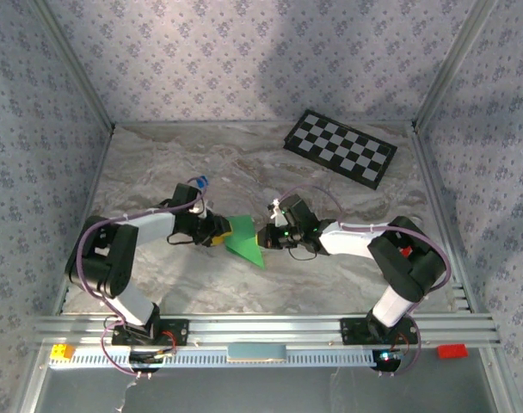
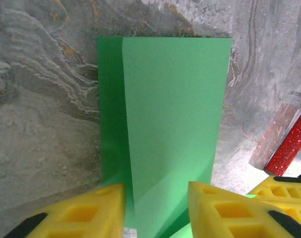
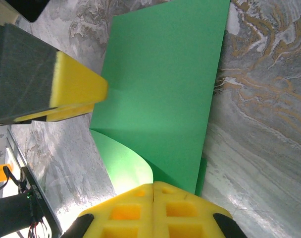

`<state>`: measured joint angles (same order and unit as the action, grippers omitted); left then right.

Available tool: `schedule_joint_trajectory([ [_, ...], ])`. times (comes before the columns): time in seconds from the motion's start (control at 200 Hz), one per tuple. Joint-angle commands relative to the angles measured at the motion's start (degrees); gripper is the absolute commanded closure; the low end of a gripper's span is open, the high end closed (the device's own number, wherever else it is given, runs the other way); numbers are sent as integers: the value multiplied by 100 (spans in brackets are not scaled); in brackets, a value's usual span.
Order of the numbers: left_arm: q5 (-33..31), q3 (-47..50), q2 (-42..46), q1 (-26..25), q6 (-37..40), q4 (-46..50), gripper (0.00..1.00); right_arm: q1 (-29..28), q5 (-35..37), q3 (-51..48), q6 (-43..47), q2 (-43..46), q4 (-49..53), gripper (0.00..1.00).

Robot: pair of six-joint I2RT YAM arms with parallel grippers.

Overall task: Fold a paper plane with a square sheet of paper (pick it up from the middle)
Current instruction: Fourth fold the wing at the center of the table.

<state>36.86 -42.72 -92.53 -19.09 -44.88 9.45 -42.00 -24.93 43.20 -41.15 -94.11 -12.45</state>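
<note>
Low over the table, face-to-face: right gripper tight on paper, left gripper ajar.

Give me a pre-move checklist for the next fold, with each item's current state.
1. Right gripper pinching the green sheet: ok, its fingers meet on the sheet's near edge.
2. Left gripper gripping the sheet: not ok, its jaws stand apart with the sheet between them.
3. Sheet lying flat on the table: not ok, a pale curl lifts by the right gripper.
4. Fold edges lined up: cannot tell; a darker strip shows beside the upper flap.
5. Checkerboard clear of the work: ok, it lies apart at the far right.
</note>
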Motion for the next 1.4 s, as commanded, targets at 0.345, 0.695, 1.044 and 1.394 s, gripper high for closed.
schedule_joint_trajectory([
  [0.345,-11,161,211,-92,-528,-593,91,-30,413,-28,93,251,625,87],
  [0.695,-948,702,968,-362,-1804,-1119,95,-529,2412,77,645,1199,2114,65],
  [1.044,-1340,779,1246,-609,-2323,-1240,92,-2122,4578,-264,2317,1096,825,65],
  [1.394,-1235,735,1236,-621,-2232,-1195,92,-2785,5360,62,3343,135,147,64],
])
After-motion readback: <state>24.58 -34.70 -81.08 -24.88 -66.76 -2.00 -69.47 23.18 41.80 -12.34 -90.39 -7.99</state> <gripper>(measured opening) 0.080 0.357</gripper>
